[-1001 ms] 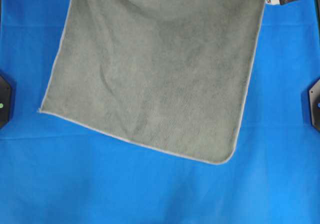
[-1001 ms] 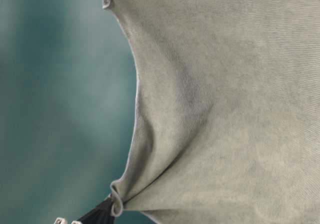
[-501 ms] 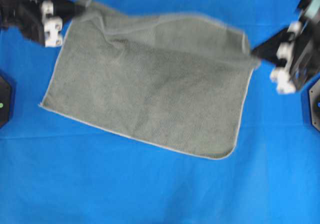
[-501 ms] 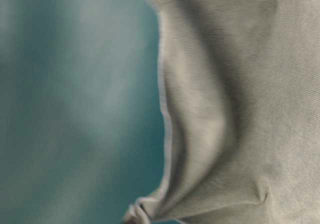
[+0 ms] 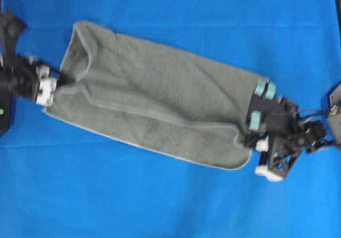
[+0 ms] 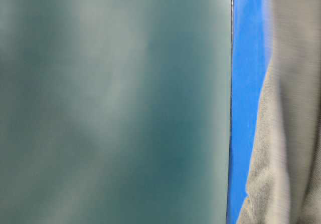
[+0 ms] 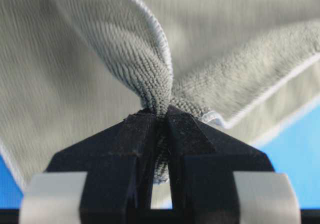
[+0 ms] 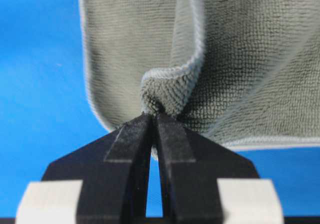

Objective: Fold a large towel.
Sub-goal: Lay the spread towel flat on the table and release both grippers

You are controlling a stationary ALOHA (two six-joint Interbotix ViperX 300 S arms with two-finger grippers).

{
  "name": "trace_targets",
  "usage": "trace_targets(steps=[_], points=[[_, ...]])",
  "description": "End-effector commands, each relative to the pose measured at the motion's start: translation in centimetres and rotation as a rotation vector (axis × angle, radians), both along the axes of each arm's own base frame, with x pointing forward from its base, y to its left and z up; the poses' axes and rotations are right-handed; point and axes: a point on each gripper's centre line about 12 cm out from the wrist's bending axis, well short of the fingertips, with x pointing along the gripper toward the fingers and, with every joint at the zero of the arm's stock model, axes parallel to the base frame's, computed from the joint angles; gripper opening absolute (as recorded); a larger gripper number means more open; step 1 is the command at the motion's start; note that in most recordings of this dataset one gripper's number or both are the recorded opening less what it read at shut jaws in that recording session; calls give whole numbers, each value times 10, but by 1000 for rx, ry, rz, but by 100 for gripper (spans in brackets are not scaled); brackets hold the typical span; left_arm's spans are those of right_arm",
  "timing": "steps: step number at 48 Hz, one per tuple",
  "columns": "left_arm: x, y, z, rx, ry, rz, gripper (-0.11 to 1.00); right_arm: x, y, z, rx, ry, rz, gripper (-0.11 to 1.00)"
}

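From overhead, your grey-green terry cloth large towel (image 5: 154,110) lies doubled over on the bright blue covered desk (image 5: 160,200), a long slanted band running from upper left to lower right. The left hand (image 5: 53,85) pinches a corner at the towel's left end; the right hand (image 5: 254,131) pinches one at the lower right end. The upper layer's light edging sits a little short of the lower edge, so expect soft, limp cloth that drapes and creeps rather than holding a line.

At table level you see only a blurred strip of the towel (image 6: 286,149) at the right of the frame, beside the blue desk (image 6: 246,108); no hands show.

In the left wrist view the left hand (image 7: 159,115) is clamped on a bunched towel corner (image 7: 150,68), the looped pile giving good bite; it looks light and unbreakable.

In the right wrist view the right hand (image 8: 151,115) is likewise clamped on a gathered corner of the towel (image 8: 170,88). Take hold at corners, on the stitched edging.

No brand, label or writing is readable anywhere.
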Motion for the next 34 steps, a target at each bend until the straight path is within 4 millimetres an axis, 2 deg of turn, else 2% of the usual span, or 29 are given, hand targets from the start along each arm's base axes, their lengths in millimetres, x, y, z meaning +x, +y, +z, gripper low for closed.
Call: trace_targets(steps=[1, 7, 17, 27, 29, 34], points=[[-1, -15, -4, -29, 21, -58, 3, 9, 16, -3, 40, -28, 16, 3], [-8, -26, -12, -53, 93, -100, 3, 15, 23, -11, 65, -21, 0, 3], [-14, -25, -15, -57, 143, -95, 3, 14, 21, -14, 54, 5, -12, 4], [-14, -19, -7, -61, 122, -59, 3, 17, 22, -12, 56, -3, -10, 6], [-15, -18, -5, -62, 120, -54, 3, 18, 22, -12, 56, -6, -9, 13], [-18, -18, 2, -61, 119, -52, 5, 22, 24, -8, 56, -16, -6, 44]])
